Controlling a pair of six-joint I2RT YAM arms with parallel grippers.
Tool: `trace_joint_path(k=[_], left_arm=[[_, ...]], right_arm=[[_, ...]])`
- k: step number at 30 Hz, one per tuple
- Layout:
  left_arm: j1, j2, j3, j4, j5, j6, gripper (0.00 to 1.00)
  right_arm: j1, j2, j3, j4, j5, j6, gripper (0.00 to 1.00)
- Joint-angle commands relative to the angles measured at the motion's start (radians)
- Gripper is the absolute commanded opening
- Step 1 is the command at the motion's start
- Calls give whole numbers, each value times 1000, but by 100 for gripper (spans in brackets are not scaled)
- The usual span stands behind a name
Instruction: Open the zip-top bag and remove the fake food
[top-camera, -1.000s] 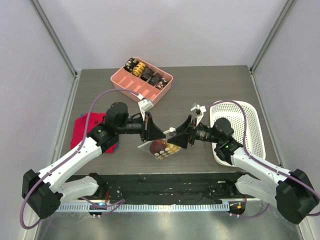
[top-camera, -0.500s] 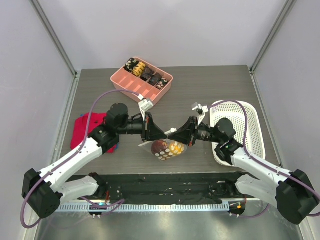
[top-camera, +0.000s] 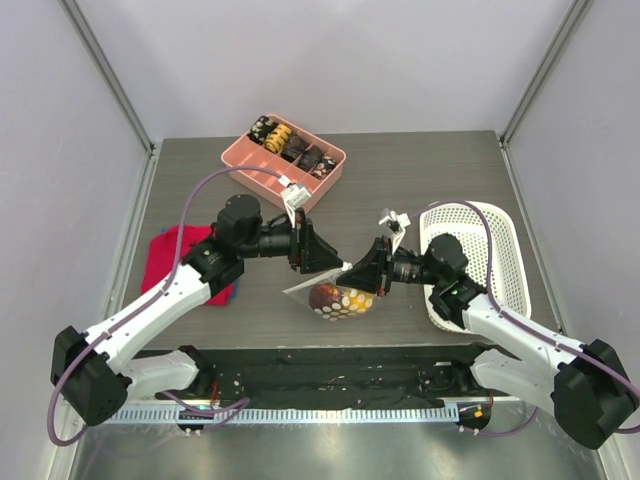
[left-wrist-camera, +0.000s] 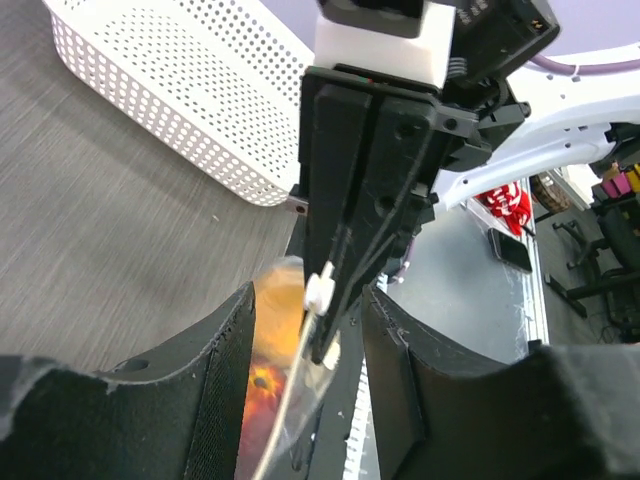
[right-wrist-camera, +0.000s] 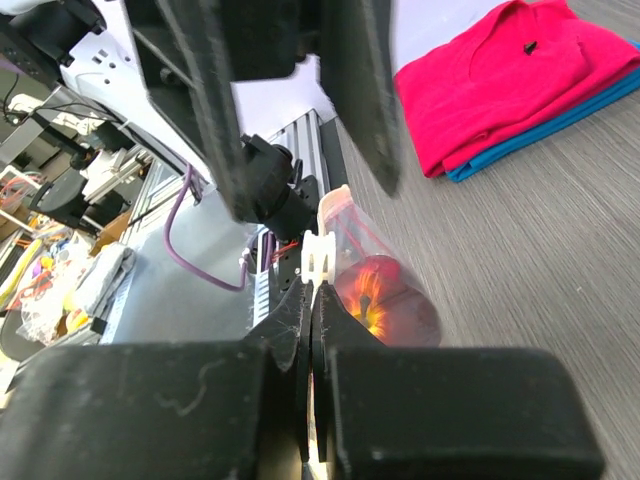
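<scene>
The zip-top bag (top-camera: 340, 296) hangs just above the table's front middle, clear and crinkly. My right gripper (top-camera: 353, 274) is shut on its white zip strip (right-wrist-camera: 318, 258). Inside the bag sits the fake food, a dark red-purple piece (top-camera: 322, 296) beside an orange one (top-camera: 356, 298). The right wrist view shows the red-purple piece (right-wrist-camera: 390, 305) just past my right gripper (right-wrist-camera: 311, 292). My left gripper (top-camera: 334, 264) stands open facing the right one. In the left wrist view the bag's zip edge (left-wrist-camera: 318, 295) runs between the fingers of my left gripper (left-wrist-camera: 308, 300), touching neither.
A pink divided tray (top-camera: 240, 158) of dark and striped pieces sits at the back. A white perforated basket (top-camera: 505, 250) stands on the right, close behind the right gripper (left-wrist-camera: 150, 100). A red folded cloth (top-camera: 170, 262) over a blue layer lies on the left.
My right gripper closed on the bag's zip strip, then my left gripper opened and let go of it. The left arm rose and pulled back a little; the bag now hangs from the right gripper.
</scene>
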Motion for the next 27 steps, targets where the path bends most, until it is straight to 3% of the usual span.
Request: trace_joint_path(k=[1,9,12,17,27], left_arm=[[-10,46,31,67,37,-35,46],[-29,64,26,96,71,-43,36],[-34,64,26,104,71,-43,26],[-40,63,23,98,78,-38,0],[-40,-28,-14,-100,-47,41,0]], right_arm=[[4,8,56,29,-34,-9,2],[5,23,64,23,-29,-11,1],[4,32,66,29,-31,-6,1],[4,28,64,28,4,-3,1],[2,3,66,34,138,47,1]])
